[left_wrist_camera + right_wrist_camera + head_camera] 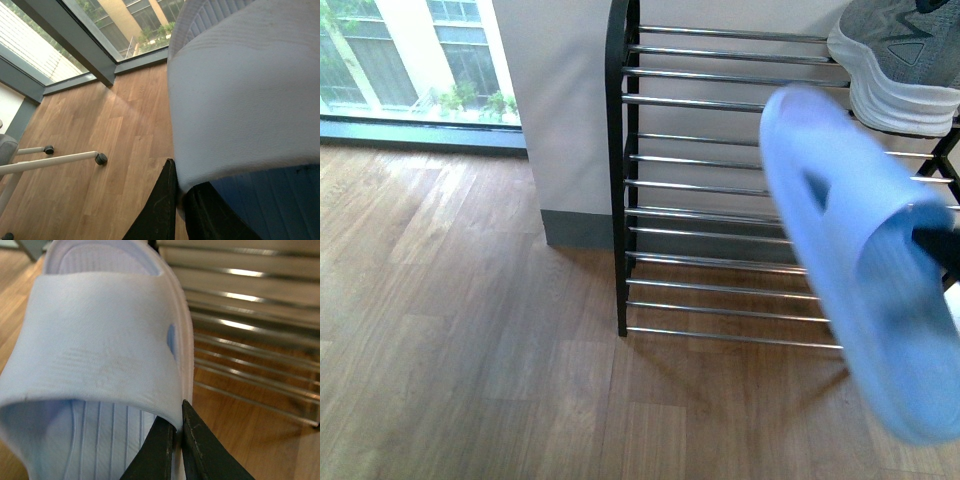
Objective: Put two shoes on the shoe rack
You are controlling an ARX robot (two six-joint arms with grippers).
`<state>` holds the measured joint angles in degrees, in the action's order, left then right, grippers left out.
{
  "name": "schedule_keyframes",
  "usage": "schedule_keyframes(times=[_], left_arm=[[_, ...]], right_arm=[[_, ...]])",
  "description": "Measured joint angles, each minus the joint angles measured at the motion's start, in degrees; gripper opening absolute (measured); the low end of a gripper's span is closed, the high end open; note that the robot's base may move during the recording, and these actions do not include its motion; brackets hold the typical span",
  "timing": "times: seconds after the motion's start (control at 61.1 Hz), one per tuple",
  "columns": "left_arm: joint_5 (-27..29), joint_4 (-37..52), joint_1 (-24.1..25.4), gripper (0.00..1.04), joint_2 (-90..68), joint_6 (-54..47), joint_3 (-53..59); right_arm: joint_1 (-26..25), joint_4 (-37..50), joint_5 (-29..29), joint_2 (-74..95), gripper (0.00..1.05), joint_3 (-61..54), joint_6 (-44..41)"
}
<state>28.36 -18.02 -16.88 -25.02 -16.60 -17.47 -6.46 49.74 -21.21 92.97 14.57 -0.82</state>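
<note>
A pale blue slide [865, 270] hangs blurred in the air at the right of the front view, in front of the shoe rack [720, 185]. A grey sneaker [900, 60] rests on the rack's top shelf at the right. In the right wrist view my right gripper [179, 415] is shut on the strap edge of a pale blue slide [100, 350], with the rack's chrome bars [250, 325] just beyond it. My left gripper [181, 184] is shut on the strap edge of another pale blue slide [240, 100], held above the wooden floor.
The rack stands against a white wall [560, 110] with a grey skirting. A big window [410, 60] is at the far left. Wooden floor [470, 340] spreads left of the rack. White chair legs with castors [100, 159] show in the left wrist view.
</note>
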Motion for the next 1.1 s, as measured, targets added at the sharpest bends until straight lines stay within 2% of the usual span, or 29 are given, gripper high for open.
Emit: schedule_keyframes(times=[0.082,0.18,0.507,0.785,0.9,0.998,1.096], left_arm=[[-0.24,0.0,0.0,0.02,0.0,0.0,0.0],[-0.15,0.0,0.0,0.02,0.0,0.0,0.0],[-0.07,0.0,0.0,0.02,0.0,0.0,0.0],[-0.07,0.0,0.0,0.02,0.0,0.0,0.0],[-0.09,0.0,0.0,0.02,0.0,0.0,0.0],[-0.07,0.0,0.0,0.02,0.0,0.0,0.0],[-0.09,0.0,0.0,0.02,0.0,0.0,0.0]], right_arm=[[1.31,-3.34,-2.12,-1.36,0.01,-0.42,-0.76],[3.67,-5.79,-1.6,-5.18,0.01,-0.61,0.17],[16.61,-15.52,10.43,-15.28,0.01,7.72,11.41],[23.69,-18.86,19.5,-12.94,0.01,18.51,14.16],[24.79,-20.31,25.18,-8.09,0.01,25.64,15.28],[24.0,-23.17,34.91,0.15,0.01,35.58,15.67],[22.8,-26.8,41.92,6.91,0.01,43.76,15.63]])
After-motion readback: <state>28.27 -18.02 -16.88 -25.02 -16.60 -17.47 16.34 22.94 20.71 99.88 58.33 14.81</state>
